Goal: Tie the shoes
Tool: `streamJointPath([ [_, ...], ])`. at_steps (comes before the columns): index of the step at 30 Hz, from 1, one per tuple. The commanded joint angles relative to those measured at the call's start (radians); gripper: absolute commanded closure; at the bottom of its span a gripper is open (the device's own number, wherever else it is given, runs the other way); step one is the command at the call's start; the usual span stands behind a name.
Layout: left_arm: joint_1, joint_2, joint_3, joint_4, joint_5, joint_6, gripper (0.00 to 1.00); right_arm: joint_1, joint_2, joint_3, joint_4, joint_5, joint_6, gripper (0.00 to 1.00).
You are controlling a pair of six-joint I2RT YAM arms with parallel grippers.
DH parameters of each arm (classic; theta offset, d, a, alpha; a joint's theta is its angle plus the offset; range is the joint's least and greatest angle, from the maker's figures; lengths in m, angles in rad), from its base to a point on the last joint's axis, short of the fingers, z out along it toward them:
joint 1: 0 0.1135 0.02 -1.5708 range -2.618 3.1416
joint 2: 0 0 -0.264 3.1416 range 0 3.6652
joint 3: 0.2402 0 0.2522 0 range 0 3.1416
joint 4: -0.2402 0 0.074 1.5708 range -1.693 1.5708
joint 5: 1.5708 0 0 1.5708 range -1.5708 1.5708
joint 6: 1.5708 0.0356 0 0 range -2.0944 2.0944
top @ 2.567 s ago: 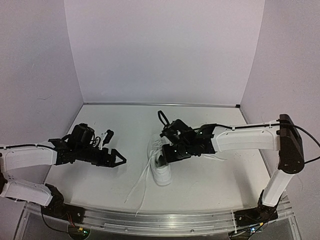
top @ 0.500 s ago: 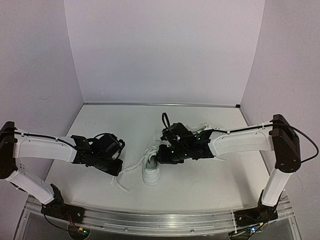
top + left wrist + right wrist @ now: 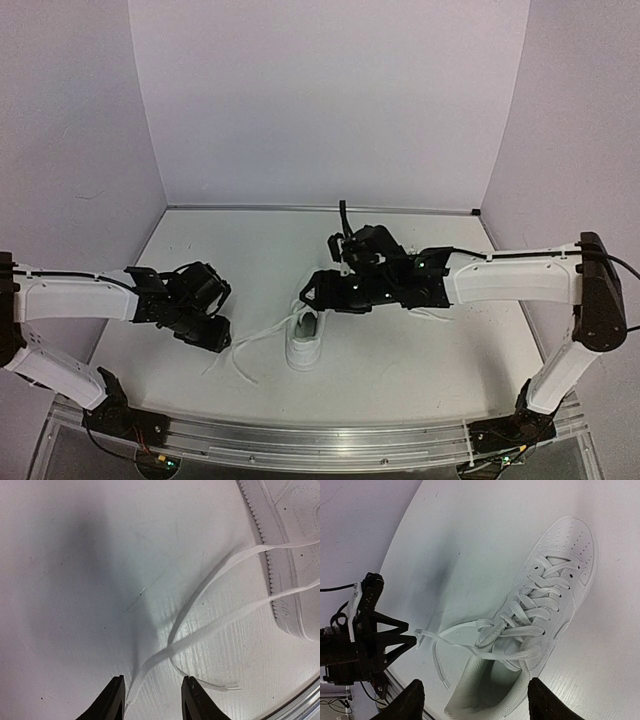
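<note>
One white sneaker (image 3: 304, 342) stands mid-table, toe towards the back wall, also seen in the right wrist view (image 3: 545, 605) and at the edge of the left wrist view (image 3: 295, 555). Its long white laces (image 3: 250, 340) trail left across the table. My left gripper (image 3: 216, 338) is open low over the table left of the shoe. A loose lace end (image 3: 150, 667) lies between its fingers (image 3: 114, 702), close to the left one. My right gripper (image 3: 314, 294) is open above the shoe, its fingers (image 3: 412, 700) spread wide over the heel opening, holding nothing. The crossed laces (image 3: 510, 635) sit loosely over the tongue.
White walls close in the table at the back and on both sides. The metal rail (image 3: 300, 440) with the arm bases runs along the near edge. A few white lace-like strands (image 3: 432, 315) lie under the right arm.
Both grippers have opened and let go of the laces, which now lie slack on the table. The left gripper has drawn slightly left; the right has lifted off the shoe.
</note>
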Motion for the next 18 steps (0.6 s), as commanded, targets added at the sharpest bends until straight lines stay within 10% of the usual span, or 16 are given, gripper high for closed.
streamJointPath([
  [1, 0.018, 0.038, -0.001, -0.033, 0.002, -0.022, 0.59, 0.005, -0.037, -0.015, 0.006, -0.012, -0.024, 0.32],
  [18, 0.017, 0.148, -0.022, 0.006, 0.090, -0.023, 0.62, 0.004, -0.084, -0.023, 0.004, -0.014, -0.070, 0.28],
])
